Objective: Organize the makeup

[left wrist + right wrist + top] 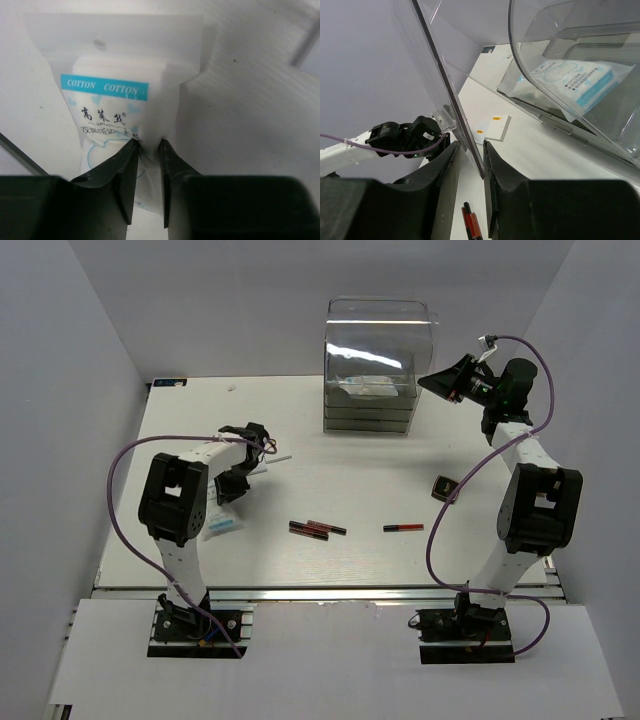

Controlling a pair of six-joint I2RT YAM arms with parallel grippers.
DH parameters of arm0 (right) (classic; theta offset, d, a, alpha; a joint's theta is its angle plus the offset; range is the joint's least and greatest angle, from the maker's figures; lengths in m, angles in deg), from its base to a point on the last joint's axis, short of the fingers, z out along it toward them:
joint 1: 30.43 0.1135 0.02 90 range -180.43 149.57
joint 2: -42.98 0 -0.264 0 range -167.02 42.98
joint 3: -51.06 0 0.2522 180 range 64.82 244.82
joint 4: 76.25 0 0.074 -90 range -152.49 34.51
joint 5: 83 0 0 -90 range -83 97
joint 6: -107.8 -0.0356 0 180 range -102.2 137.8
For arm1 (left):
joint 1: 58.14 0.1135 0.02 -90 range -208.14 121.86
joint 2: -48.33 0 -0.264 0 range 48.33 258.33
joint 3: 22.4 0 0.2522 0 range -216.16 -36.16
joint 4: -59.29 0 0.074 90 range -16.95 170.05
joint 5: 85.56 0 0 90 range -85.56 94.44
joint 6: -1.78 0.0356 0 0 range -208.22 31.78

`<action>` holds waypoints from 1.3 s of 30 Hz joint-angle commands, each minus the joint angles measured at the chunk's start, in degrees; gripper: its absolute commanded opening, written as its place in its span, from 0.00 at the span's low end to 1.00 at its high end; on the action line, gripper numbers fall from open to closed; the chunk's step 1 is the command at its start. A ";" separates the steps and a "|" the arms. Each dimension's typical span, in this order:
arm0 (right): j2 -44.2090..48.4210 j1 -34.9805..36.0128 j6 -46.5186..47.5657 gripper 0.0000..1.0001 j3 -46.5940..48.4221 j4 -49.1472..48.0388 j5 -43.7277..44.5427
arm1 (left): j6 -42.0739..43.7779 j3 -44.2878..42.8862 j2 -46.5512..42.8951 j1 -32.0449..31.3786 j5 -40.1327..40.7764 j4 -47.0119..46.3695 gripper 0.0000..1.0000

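My left gripper (233,494) (148,143) is shut on the edge of a white-blue crinkly cotton packet (112,95), which lies on the table at the left (222,525). My right gripper (430,380) (470,146) is raised beside the clear acrylic box (370,410) and shut on the edge of its open clear lid panel (445,85). Another white-blue packet (575,80) lies inside the box (368,387). Four red-and-black sticks (308,530) (328,527) (403,527) lie mid-table. A black square compact (443,486) lies at the right. Two white flat squares with orange marks (492,128) show in the right wrist view.
The box stands at the back centre with stacked drawers (368,420) under the open top. Grey walls close in on the left, the back and the right. The table's near edge (320,590) runs in front of the arm bases.
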 commanded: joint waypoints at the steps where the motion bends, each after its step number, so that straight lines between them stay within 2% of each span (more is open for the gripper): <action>1: 2.72 -0.55 0.19 0.30 0.46 -2.72 -1.63 | 0.10 2.39 -1.46 0.37 -2.15 -2.33 0.31; 3: 2.63 -0.55 0.10 0.30 0.46 -2.72 -1.63 | 0.28 3.71 -1.81 0.46 -2.86 -2.77 0.23; 4: 2.55 -0.55 0.02 0.30 0.55 -2.72 -1.63 | 0.28 4.06 -2.34 0.46 -3.65 -3.12 0.11; 6: 2.55 -0.64 -0.07 0.30 0.72 -2.72 -1.54 | 0.37 4.42 -3.39 0.46 -5.14 -3.39 0.00; 13: 2.90 -0.73 -0.07 0.30 0.81 -2.81 -1.71 | -1.74 0.47 -17.09 -1.82 -18.40 -6.37 0.00; 17: 2.98 -0.64 -0.25 0.30 0.55 -2.81 -1.63 | -4.28 0.46 -25.18 -2.79 -29.12 -14.97 0.00; 20: 2.98 -0.73 -0.16 0.30 0.37 -2.72 -1.62 | -8.40 5.37 -30.54 -2.88 -38.35 -26.99 0.00; 22: 3.07 -0.73 0.01 0.30 0.11 -2.81 -1.54 | -12.27 9.32 -33.97 -2.88 -44.85 -40.43 0.00; 23: 3.16 -0.81 -0.07 0.30 0.02 -2.81 -1.54 | -16.55 14.48 -34.77 -2.79 -47.49 -46.66 0.00; 24: 3.16 -0.82 -0.07 0.30 0.02 -2.90 -1.54 | -19.38 17.22 -35.21 -2.88 -49.86 -59.68 0.00; 25: 3.16 -0.73 -0.07 0.30 0.02 -2.98 -1.45 | -22.28 19.95 -35.56 -3.49 -53.11 -66.43 0.00; 26: 3.16 -0.73 0.01 0.30 -0.06 -3.07 -1.45 | -27.18 24.24 -35.22 -4.01 -53.92 -72.93 0.00; 27: 3.16 -0.81 0.01 0.30 0.02 -3.25 -1.45 | -29.06 25.85 -34.61 -5.06 -54.71 -84.83 0.00; 30: 3.25 -0.82 -0.07 0.30 0.02 -3.34 -1.45 | -34.08 27.45 -29.17 -7.43 -55.69 -100.44 0.00; 32: 3.34 -0.81 -0.34 0.30 0.11 -3.60 -1.45 | -37.14 26.92 -23.90 -8.85 -54.64 -106.63 0.00; 33: 3.25 -0.82 -0.42 0.30 0.11 -3.77 -1.45 | -38.47 26.66 -22.05 -10.42 -53.85 -114.14 0.00; 36: 3.16 -0.82 -1.04 0.30 0.46 -4.39 -1.36 | -41.46 24.73 -14.23 -13.41 -49.19 -126.38 0.00; 39: 3.25 -0.82 -1.48 0.30 1.16 -4.74 -1.63 | -45.68 20.35 -5.53 -15.26 -47.43 -134.92 0.00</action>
